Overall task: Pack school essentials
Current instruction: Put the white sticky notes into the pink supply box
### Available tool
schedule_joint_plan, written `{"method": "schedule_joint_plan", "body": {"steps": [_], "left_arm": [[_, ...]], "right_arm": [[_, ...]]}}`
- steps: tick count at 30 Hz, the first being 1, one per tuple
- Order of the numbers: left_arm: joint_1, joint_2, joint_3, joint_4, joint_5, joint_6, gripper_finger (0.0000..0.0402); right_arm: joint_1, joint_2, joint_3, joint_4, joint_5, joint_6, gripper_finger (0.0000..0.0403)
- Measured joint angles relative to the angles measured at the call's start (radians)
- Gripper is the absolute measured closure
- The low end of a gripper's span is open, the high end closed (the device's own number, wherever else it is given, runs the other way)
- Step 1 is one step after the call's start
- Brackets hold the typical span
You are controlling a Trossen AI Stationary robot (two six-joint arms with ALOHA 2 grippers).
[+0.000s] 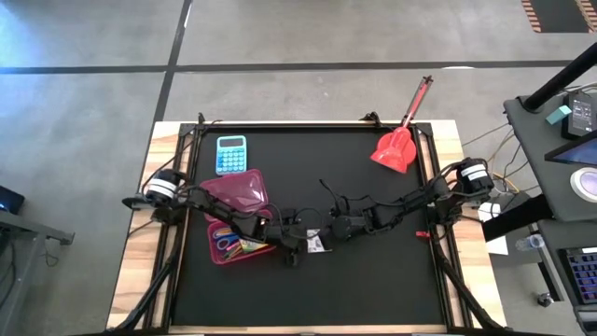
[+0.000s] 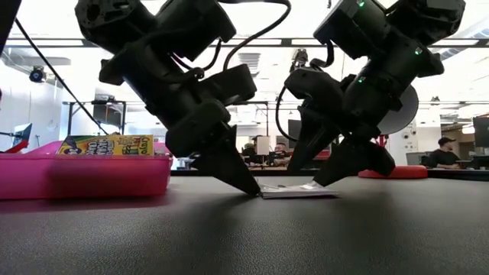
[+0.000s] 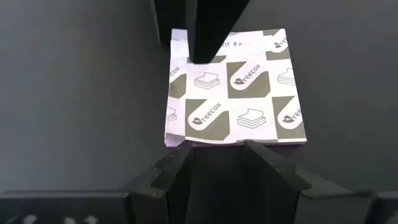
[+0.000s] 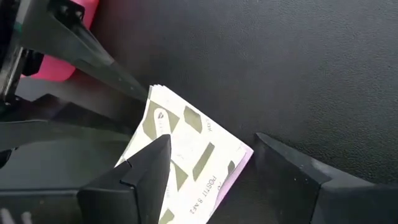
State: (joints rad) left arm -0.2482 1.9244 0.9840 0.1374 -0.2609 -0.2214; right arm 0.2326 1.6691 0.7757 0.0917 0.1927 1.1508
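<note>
A small white pad printed with grey squares (image 1: 315,245) lies flat on the black mat at mid-table. It also shows in the left wrist view (image 3: 233,87), the right wrist view (image 4: 186,149) and the low view (image 2: 294,190). My left gripper (image 3: 214,152) is open, low at the pad's left edge (image 1: 298,246). My right gripper (image 4: 211,140) is open at the pad's right side (image 1: 330,233), tilted down. The open pink case (image 1: 216,250) lies left of them, holding blue-handled scissors (image 1: 224,239) and the crayon box (image 2: 107,145). My left gripper sets both open fingertips (image 3: 186,149) against the pad's near edge (image 3: 211,140), slanting down from the table's left; the pad stays flat on the mat. My right gripper holds one fingertip (image 4: 155,152) above the pad's top face near its far edge (image 3: 214,65). Its other finger (image 4: 292,165) stands on the mat beside the pad's corner.
The case's pink lid (image 1: 238,191) lies open behind the case, with a blue calculator (image 1: 231,154) beyond it. A red long-handled scoop (image 1: 396,147) sits at the far right corner. Bare mat stretches toward the near edge (image 1: 317,299).
</note>
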Motion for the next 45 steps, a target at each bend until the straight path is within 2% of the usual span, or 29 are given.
{"method": "schedule_joint_plan", "body": {"steps": [6,10,15,21,26,30,38,41,45], "left_arm": [[0.011,0.023,0.020,0.040,0.007,0.020,0.0269],[0.018,0.047,0.049,0.041,0.000,0.028,0.0269],[0.018,0.051,0.053,0.042,-0.002,0.028,0.0269],[0.018,0.051,0.052,0.041,-0.002,0.024,0.0269],[0.018,0.051,0.052,0.039,-0.002,0.023,0.0269],[0.018,0.051,0.052,0.039,-0.002,0.023,0.0269],[0.018,0.045,0.052,0.029,-0.001,0.019,0.0269],[0.019,0.012,0.049,-0.035,-0.002,0.020,0.0269],[0.002,-0.059,0.047,-0.083,-0.002,-0.006,0.0269]], "right_arm": [[0.009,0.016,-0.001,0.014,-0.002,0.004,0.0181],[0.013,0.041,0.000,0.073,-0.054,0.002,0.0181],[0.016,0.032,0.001,0.061,-0.066,-0.004,0.0181],[0.033,0.023,0.000,0.052,-0.150,-0.009,0.0181],[0.044,0.026,0.000,0.043,-0.176,-0.047,0.0185],[0.047,0.026,-0.001,0.040,-0.182,-0.072,0.0220],[0.047,0.027,-0.002,0.033,-0.212,-0.077,0.0339],[0.047,0.025,0.001,0.001,-0.208,-0.082,0.0346],[0.049,0.005,0.001,-0.051,-0.212,-0.091,0.0323]]}}
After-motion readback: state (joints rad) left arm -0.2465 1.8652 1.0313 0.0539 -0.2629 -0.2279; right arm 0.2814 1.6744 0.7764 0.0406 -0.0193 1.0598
